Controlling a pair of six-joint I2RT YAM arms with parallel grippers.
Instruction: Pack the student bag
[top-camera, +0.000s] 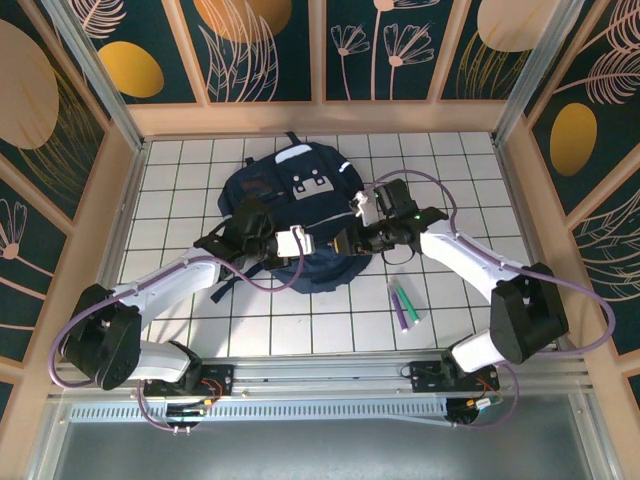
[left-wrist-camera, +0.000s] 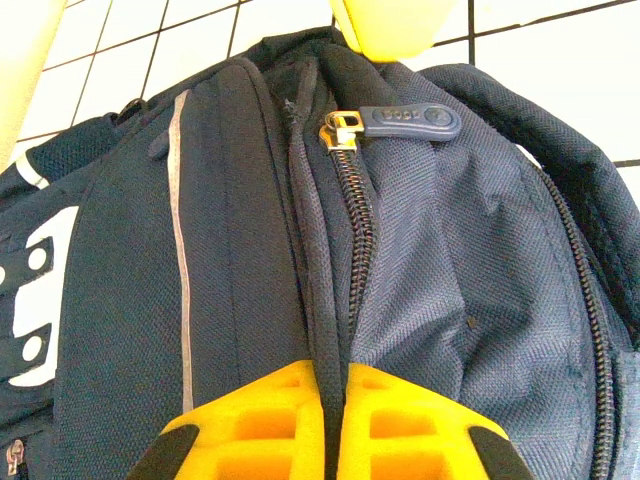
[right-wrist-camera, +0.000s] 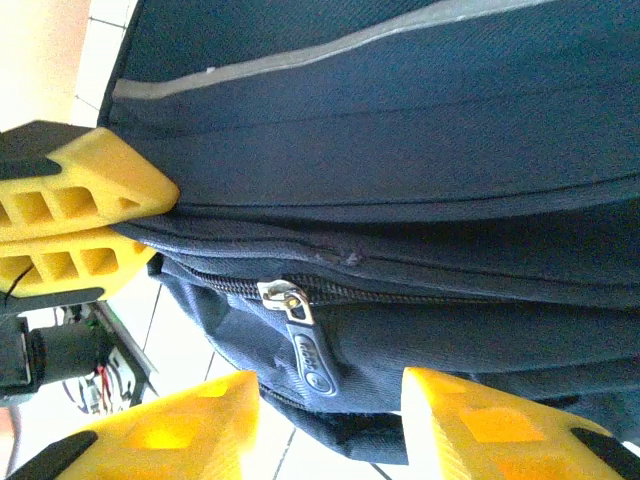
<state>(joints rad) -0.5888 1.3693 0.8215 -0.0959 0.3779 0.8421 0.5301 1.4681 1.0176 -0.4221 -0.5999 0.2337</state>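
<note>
The navy student bag (top-camera: 262, 188) lies flat on the white tiled table, its grey buckled flap (top-camera: 312, 183) facing up. At the bag's near edge my left gripper (top-camera: 292, 243) is shut on a fold of bag fabric beside the zip. In the left wrist view, that gripper (left-wrist-camera: 333, 385) pinches the dark seam, and the zip pull (left-wrist-camera: 412, 122) lies further along. My right gripper (top-camera: 347, 240) hangs open just right of it. In the right wrist view, this gripper (right-wrist-camera: 330, 405) has its yellow fingers standing either side of the zip pull (right-wrist-camera: 310, 352) without touching it.
Green and purple pens (top-camera: 404, 303) lie on the tiles right of the bag. Wooden walls (top-camera: 120, 200) fence the table on three sides. The metal rail (top-camera: 320, 375) with both arm bases runs along the near edge.
</note>
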